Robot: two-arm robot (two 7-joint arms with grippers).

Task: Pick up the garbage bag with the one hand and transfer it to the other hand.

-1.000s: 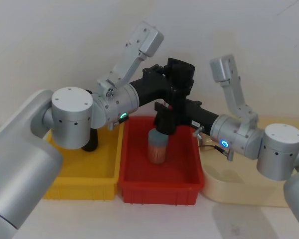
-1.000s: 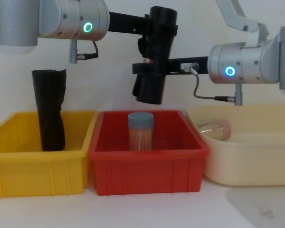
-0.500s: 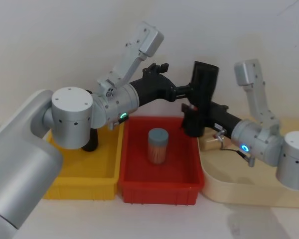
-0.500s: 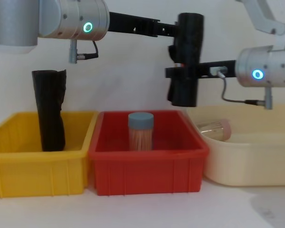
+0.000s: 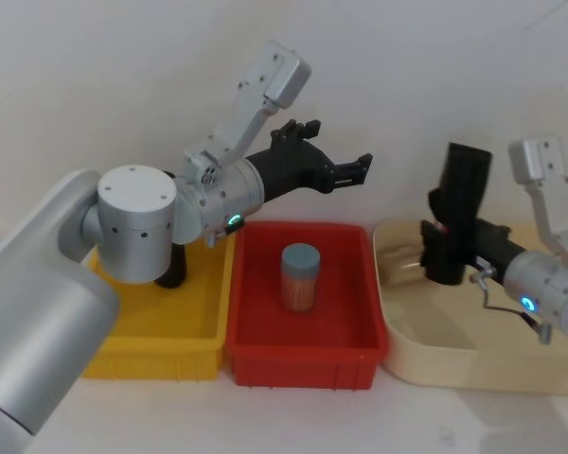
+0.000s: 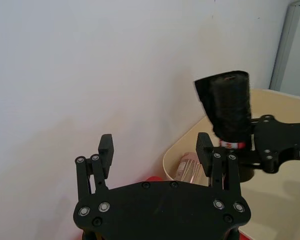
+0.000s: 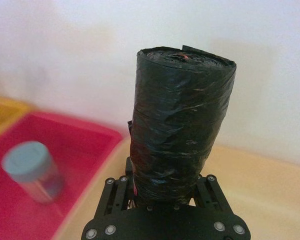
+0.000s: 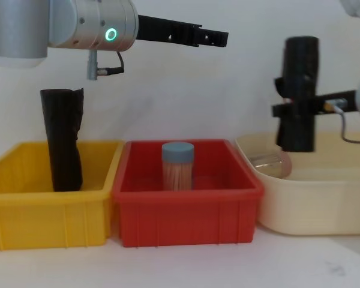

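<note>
Right wrist view, garbage bag (image 7: 180, 125) upright, clamped between fingers (image 7: 206, 186).

No legible text, brand or number was observed. The red-and-white sticker (image 6: 231, 145) on the garbage bag (image 6: 227, 110) was too small to read.

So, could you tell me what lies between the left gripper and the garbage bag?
Nothing: in the chest view, bare wall separates the open left gripper from the garbage bag.

Yellow (image 8: 24, 222), red (image 8: 186, 222), cream bins (image 8: 312, 210)
</note>
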